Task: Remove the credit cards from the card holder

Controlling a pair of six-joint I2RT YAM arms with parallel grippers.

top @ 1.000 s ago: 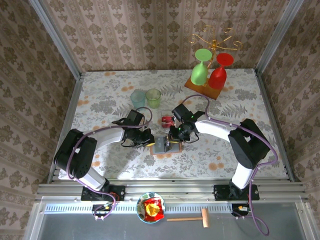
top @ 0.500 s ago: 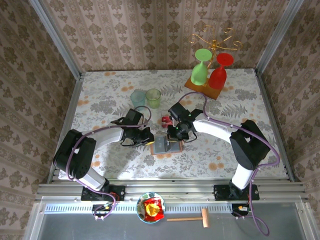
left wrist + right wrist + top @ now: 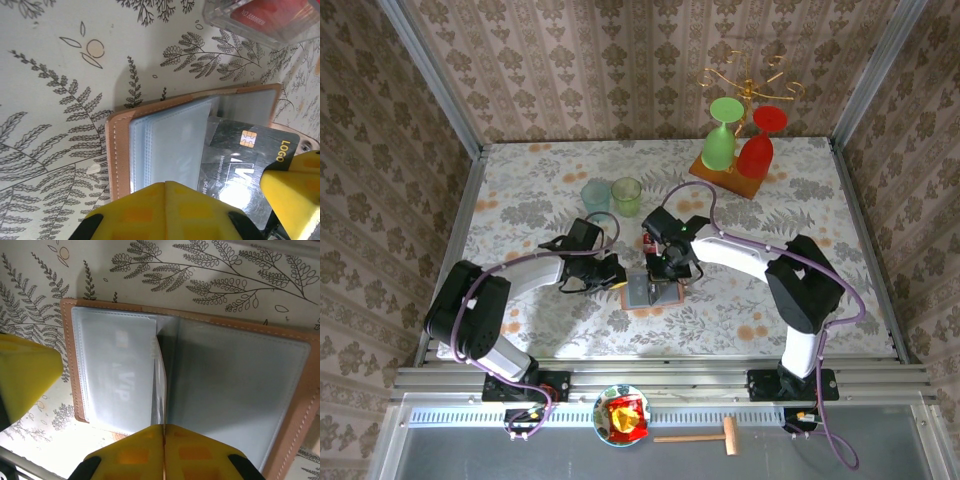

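The card holder lies open on the flowered table, tan leather rim around grey-blue pockets. My left gripper is shut, its yellow tips resting on the left pocket near the wallet's edge. A dark credit card with a gold chip sticks partway out of a pocket. My right gripper is shut on that card, seen edge-on and rising from the fold. In the top view both grippers, left and right, meet over the wallet.
A clear box with red cards sits just behind the wallet. Two cups stand further back, and goblets on a wooden board at the back right. A bowl with a snack packet and a mallet lie on the near ledge.
My right gripper has turned a little, almost in place, over the wallet, with the card in its grip. The left gripper stayed on the wallet.
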